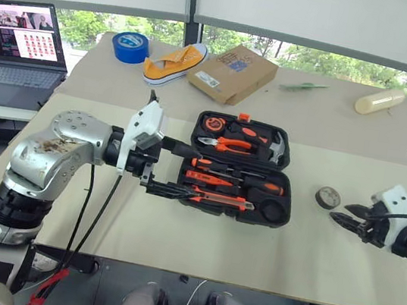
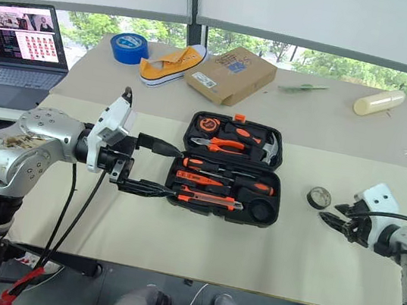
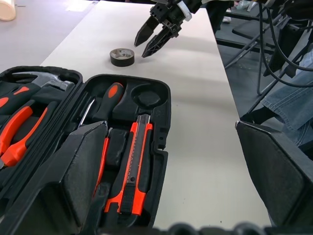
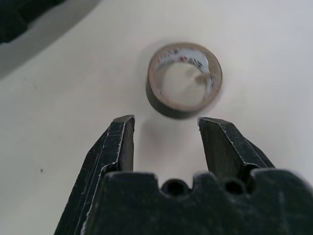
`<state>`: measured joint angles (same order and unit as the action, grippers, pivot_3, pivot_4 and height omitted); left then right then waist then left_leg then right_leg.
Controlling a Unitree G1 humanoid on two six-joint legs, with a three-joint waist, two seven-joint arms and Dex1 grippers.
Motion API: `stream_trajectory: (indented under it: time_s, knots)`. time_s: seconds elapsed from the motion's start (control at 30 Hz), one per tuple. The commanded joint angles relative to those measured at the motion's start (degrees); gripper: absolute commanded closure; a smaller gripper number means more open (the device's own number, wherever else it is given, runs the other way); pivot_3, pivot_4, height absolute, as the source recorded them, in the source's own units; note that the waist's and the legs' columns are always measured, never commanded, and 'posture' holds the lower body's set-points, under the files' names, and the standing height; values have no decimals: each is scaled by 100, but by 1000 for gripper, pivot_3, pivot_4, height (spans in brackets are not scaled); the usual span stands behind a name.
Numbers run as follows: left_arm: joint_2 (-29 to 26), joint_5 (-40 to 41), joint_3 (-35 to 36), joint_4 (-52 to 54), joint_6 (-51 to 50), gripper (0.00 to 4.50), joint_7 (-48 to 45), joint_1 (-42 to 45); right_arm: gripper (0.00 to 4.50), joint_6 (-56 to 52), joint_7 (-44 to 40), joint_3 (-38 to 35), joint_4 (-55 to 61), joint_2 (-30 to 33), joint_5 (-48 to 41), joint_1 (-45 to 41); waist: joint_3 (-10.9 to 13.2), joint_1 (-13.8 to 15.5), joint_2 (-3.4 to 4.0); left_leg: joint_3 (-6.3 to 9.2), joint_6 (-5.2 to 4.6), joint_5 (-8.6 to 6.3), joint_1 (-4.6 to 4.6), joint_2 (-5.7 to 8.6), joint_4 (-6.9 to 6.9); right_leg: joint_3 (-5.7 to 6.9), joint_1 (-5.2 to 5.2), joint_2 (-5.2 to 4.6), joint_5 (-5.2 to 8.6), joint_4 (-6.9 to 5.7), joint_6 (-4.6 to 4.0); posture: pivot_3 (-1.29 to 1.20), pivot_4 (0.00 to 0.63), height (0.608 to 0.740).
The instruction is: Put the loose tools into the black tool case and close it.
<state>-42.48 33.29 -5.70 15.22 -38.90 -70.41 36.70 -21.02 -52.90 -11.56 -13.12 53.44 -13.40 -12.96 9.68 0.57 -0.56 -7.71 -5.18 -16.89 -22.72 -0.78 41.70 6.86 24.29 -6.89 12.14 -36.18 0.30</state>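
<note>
Lining up on the small black tape roll [image 4: 184, 80], lying flat on the table [image 1: 341, 257] at right-centre of the head views, just right of the black tool case [image 1: 237, 165] and apart from it. Right gripper [image 4: 166, 128] sitting lower right in the head view, just short of the roll, fingers parted about halfway w/ nothing between them; roll looking slightly wider than the gap, so prob. needing more spread before going in.

Doing it well, by judgement:
- widening jaws first, then easing fwd so one finger goes outside the roll wall and the other into the hole, or both straddling the full ring.
- keeping tips low to the table w/o scraping; a flat ring tends to skid if nudged on one side.
- closing gently; cardboard core could deform.

Case lying open at centre frame, screwdrivers and orange-black utility knife [image 3: 133, 171] already in slots; round recess [image 3: 145, 95] at the near right corner of the case looking empty, likely the roll's seat.

Left gripper [image 1: 170, 169] hanging at the case's left edge, centre-left of frame, jaws fully spread, gripping nothing. Worth leaving it clear of the lid path until the roll is in.
</note>
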Motion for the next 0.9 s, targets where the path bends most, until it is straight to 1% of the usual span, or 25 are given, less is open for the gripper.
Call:
stream_trajectory:
  time_s: [0.03, 0.2, 0.47, 0.57, 0.6, 0.63, 0.7, 0.73, 0.8, 0.9]
  knots:
    - [-80, 16, 119, 162, 96, 0, 26, 35, 2039, 186, -103, 48, 73, 123, 76, -303, 0, 3, 1, 1, 0, 0, 0, 0, 0, 0, 0, 0, 1, 0, 1, 0, 150, 731]
    - [-57, -11, 102, 144, 136, 0, 79, 43, 2039, 310, -119, 431, -475, -82, 317, -766, 1, -6, 1, 1, 0, 0, 0, 0, 0, 1, 1, 1, 1, -1, 1, 0, 150, 731]
    - [-78, -54, 101, 154, 170, 0, 115, 21, 2039, 578, -42, 824, -1431, -465, 589, -1273, 3, -22, 5, -5, 0, 0, -1, 0, 0, 6, 2, 3, -2, -1, -4, 0, 150, 731]
    - [-101, -51, 117, 179, 162, 0, 136, 3, 2784, 607, -51, 798, -1481, -492, 574, -1318, 3, -41, 5, -4, 1, 1, 0, -1, 0, 6, 1, 4, -1, -1, -2, 0, 150, 731]
    - [-105, -50, 120, 187, 161, 0, 142, -4, 3172, 610, -65, 778, -1469, -492, 562, -1316, 3, -41, 5, -4, 1, 1, 0, -1, 0, 6, 1, 3, -1, -1, -2, 0, 150, 731]
    - [-112, -55, 122, 190, 167, 0, 146, -15, 3399, 598, -92, 751, -1407, -473, 537, -1288, 3, -41, 5, -3, 1, 1, 0, -1, 0, 6, 1, 3, -1, -1, -3, 0, 150, 731]
    - [-123, -81, 123, 160, 194, 0, 151, -30, 4196, 519, -178, 643, -1131, -380, 431, -1177, 3, -40, 5, -4, 1, 1, 0, 0, 0, 6, 1, 2, -3, -1, -5, 0, 150, 731]
    - [-122, -89, 123, 149, 201, 0, 160, -32, 4469, 480, -243, 583, -971, -327, 362, -1117, 4, -35, 6, -4, 1, 1, 0, 0, 0, 5, 1, 2, -3, -1, -5, 0, 150, 731]
    - [-115, -102, 116, 138, 214, 0, 171, -37, 4469, 374, -389, 471, -607, -228, 224, -995, 5, -25, 8, -1, 1, 1, -2, -1, 0, 5, 1, 1, -3, -1, -6, 0, 150, 731]
    - [-110, -100, 125, 163, 195, 0, 182, -65, 4469, -237, -676, 236, 506, -117, -362, -790, 13, -26, 21, -3, 1, 1, -2, 0, -1, 4, 3, 0, -6, -1, -11, 0, 150, 731]
